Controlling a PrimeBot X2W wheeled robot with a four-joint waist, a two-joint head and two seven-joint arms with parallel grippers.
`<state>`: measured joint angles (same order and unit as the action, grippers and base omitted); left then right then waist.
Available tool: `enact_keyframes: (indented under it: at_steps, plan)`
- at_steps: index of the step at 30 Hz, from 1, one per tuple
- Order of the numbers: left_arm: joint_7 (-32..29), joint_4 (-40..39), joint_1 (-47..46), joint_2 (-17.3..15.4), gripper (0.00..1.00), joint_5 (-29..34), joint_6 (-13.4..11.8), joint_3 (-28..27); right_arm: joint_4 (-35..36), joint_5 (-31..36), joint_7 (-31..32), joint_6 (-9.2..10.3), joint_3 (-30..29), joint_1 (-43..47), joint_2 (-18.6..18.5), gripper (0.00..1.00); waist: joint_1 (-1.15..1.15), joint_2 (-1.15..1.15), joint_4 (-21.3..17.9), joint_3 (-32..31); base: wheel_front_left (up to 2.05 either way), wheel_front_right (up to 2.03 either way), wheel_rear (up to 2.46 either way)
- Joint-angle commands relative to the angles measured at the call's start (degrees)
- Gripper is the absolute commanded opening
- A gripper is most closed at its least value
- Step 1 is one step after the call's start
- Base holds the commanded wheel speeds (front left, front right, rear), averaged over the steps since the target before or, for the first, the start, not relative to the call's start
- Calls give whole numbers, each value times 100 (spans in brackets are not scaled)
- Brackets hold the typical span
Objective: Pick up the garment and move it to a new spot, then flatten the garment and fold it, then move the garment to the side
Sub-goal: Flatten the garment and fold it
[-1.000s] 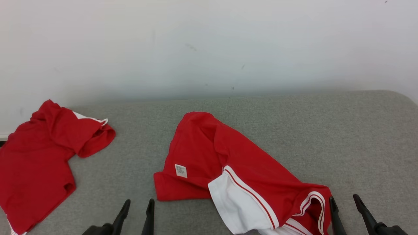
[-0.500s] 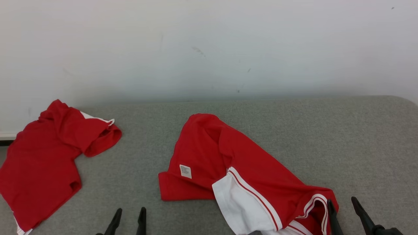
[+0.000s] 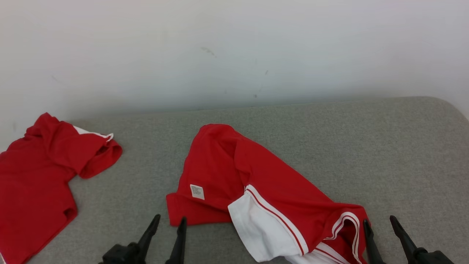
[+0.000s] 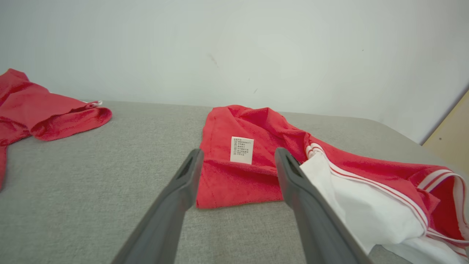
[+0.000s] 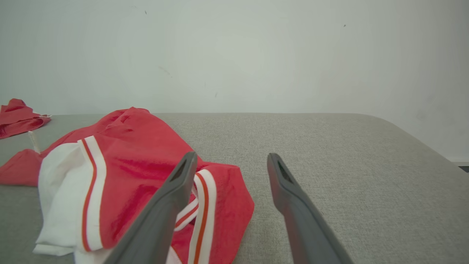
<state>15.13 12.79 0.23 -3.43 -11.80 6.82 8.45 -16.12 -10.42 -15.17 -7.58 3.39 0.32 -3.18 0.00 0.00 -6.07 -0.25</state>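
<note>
Left gripper [image 3: 170, 218] edged toward garment [image 3: 263, 176], crumpled at worktop [image 3: 366, 146] near edge. Its jaws and those of right gripper [image 3: 379, 219] apart, empty. Pickup not begun.

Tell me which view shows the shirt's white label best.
Left wrist view: the label faces the camera, large, framed between the left fingers, its print lines visible. The head view shows it small, print unreadable; the right wrist view shows a thin edge-on sliver at far left.
</note>
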Motion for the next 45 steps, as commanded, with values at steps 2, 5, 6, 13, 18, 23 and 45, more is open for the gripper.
enact_keyframes:
  at_steps: [2, 5, 6, 13, 18, 23, 45]
  plan:
    - [3, 123, -285, -85, 100, -10, 41, 136, 13, -5, 3, 16, 47, -85, -3, 100, 0, 0, -117, 85, 0, 0, 0]
    - [3, 364, -651, -194, 100, -109, 66, 445, 26, 13, 3, 16, 75, -163, -1, 100, 0, 0, -256, 181, 0, 0, 0]
    - [0, 454, -806, -254, 100, -165, 71, 589, 28, 16, 3, 16, 84, -166, -1, 100, 0, 0, -304, 210, 0, 0, 0]
    - [-217, 959, -1783, -830, 100, -961, 72, 1753, 63, 7, 3, 15, 152, -294, 12, 100, 0, 0, -666, 466, 0, 0, 0]
    - [-418, 1340, -2244, -1258, 100, -1644, 73, 2438, 73, -31, 3, 16, 194, -366, 22, 100, 0, 0, -911, 594, 0, 0, 0]
    - [-567, 1645, -2537, -1598, 100, -2141, 73, 2945, 91, -53, 3, 16, 172, -355, 26, 100, 0, 0, -1066, 688, 0, 0, 0]
    - [-675, 1260, -3077, -2163, 0, -4064, 62, 4544, 103, -232, 3, 16, 120, -363, 27, 100, 0, 0, -1239, 792, 0, 0, 0]
